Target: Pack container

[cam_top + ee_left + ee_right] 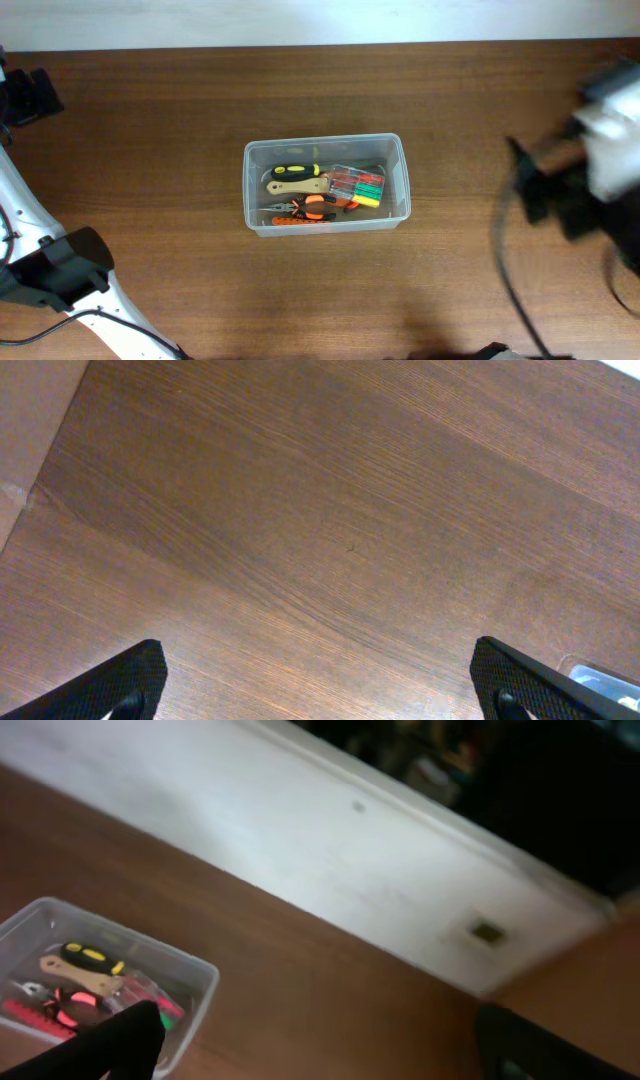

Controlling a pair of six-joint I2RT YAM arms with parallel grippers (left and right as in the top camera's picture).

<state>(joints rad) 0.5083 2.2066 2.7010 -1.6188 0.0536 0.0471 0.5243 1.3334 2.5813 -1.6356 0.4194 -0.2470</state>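
The clear plastic container (326, 184) stands in the middle of the wooden table. Inside lie a yellow-and-black handled tool (297, 171), orange-handled pliers (312, 208) and a small clear case of coloured screwdrivers (360, 186). The container also shows in the right wrist view (100, 980) at lower left. My right gripper (320, 1045) is open and empty, raised above the table to the container's right; in the overhead view it is a blur (550, 185). My left gripper (320, 680) is open and empty over bare wood, and it is at the left edge of the overhead view.
The left arm's base and links (55, 270) sit at the table's left edge. The table's far edge and a white wall (300, 850) lie behind. A corner of the container's rim (600, 678) peeks in at the lower right of the left wrist view.
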